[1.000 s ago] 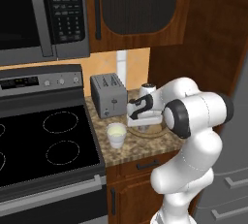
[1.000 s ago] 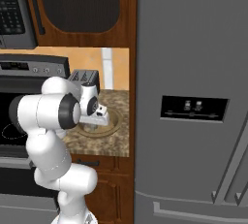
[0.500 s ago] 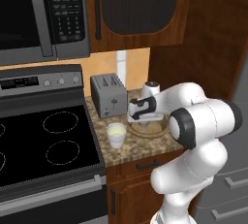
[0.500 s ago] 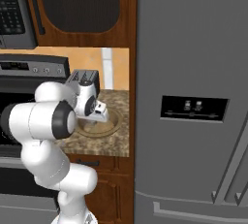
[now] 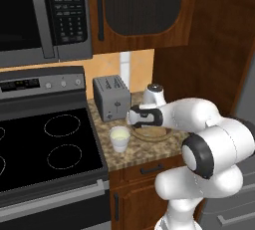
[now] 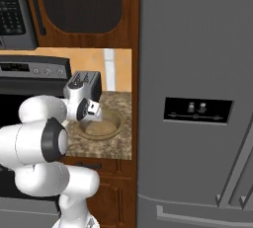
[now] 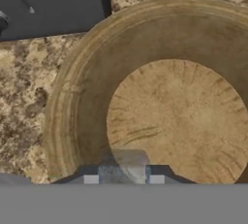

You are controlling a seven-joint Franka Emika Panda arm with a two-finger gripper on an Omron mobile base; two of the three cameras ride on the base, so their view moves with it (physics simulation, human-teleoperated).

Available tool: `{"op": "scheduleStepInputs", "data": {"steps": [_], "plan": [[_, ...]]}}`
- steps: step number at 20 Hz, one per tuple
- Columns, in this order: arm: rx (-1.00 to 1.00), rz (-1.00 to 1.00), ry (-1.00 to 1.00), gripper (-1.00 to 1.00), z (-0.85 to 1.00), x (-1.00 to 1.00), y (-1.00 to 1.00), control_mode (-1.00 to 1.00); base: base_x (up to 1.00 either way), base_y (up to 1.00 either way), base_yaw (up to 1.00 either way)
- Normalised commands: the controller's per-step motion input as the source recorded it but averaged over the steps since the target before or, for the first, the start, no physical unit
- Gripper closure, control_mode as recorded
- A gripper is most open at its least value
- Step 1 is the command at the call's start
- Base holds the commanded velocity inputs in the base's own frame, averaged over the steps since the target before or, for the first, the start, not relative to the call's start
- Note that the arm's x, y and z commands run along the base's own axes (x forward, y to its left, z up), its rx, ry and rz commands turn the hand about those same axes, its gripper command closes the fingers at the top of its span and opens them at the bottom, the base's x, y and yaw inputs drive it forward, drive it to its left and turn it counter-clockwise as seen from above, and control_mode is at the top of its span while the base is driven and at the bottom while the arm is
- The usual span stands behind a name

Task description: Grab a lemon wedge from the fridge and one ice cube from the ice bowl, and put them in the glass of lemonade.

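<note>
1. Counter (image 5: 149, 147): a narrow speckled brown stone top between the stove (image 5: 45, 149) on one side and the fridge (image 6: 197, 98) on the other; wood drawers sit below it.
2. Back of the counter: a grey toaster (image 5: 111, 97) stands against the orange wall, with a microwave (image 5: 40, 15) and a dark wood cabinet (image 5: 139, 10) overhead.
3. Glass of lemonade (image 5: 120, 138): upright near the front left of the counter, just in front of the toaster and close to the stove's edge, apart from the bowl.
4. Ice bowl (image 7: 87, 97): a wide, shallow wooden bowl (image 6: 111, 126) on the right half of the counter, beside the glass; its rim lies near the toaster's base in the hand view.
5. Gripper (image 7: 123, 169): it hangs over the near side of the bowl, its 2 tips partly closed on a pale, translucent ice cube (image 7: 127, 162) between them.
6. Arm (image 5: 199, 124): it reaches from the front right across the counter's front edge, its wrist above the bowl.
7. Fridge: doors shut, black dispenser panel (image 6: 197, 111) facing the room; its side wall bounds the counter's right edge.
8. Open room: bare stone shows in front of the bowl and around the glass.
</note>
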Motion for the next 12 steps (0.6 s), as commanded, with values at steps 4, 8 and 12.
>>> {"op": "scheduleStepInputs", "data": {"steps": [4,8,12], "plan": [[0.01,0.19,-0.01,1.0,0.76,-0.5,0.28,-1.0,0.0,0.0,0.0],[0.0,0.22,-0.01,1.0,0.76,-0.43,0.13,-1.0,0.0,0.0,0.0],[0.0,0.16,-0.01,1.0,0.05,-0.47,0.36,-1.0,0.0,0.0,0.0]]}}
